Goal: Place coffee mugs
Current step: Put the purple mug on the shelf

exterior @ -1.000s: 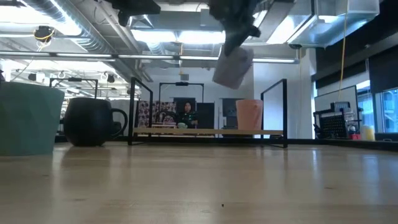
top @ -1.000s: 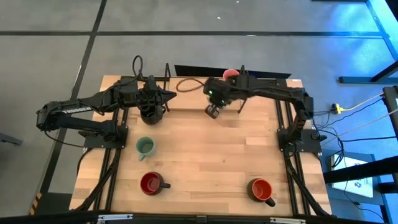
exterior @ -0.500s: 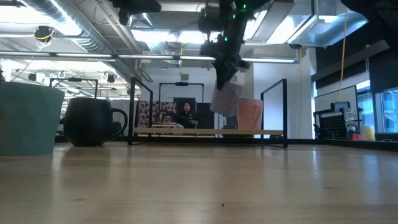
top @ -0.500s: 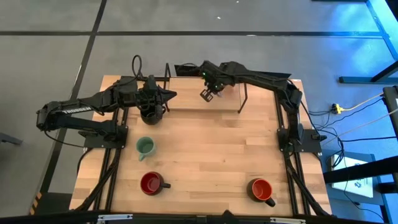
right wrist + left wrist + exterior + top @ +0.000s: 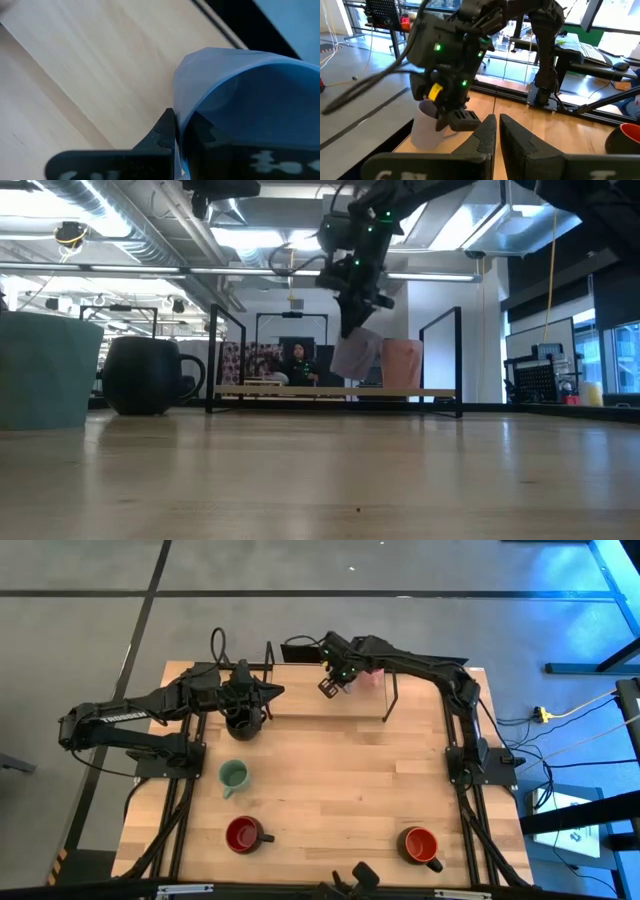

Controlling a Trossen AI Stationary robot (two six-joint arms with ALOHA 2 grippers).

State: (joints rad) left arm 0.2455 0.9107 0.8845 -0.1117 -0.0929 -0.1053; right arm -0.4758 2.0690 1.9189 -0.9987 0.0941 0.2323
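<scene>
Lavender mug point(image 5: 356, 352) hangs tilted, its rim pinched in the right gripper point(image 5: 176, 131); that thin hold could slip, dropping it near the pink mug point(image 5: 402, 365).

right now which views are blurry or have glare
Left wrist view: the right arm's cable smears with motion blur. Right wrist view: the lavender mug sits too close, soft-edged. Low view: bright ceiling lights glare, the right gripper is silhouetted. High view: sharp, evenly lit.

bare table middle point(image 5: 330, 770), mugs along edges, rack point(image 5: 385, 690) behind
</scene>
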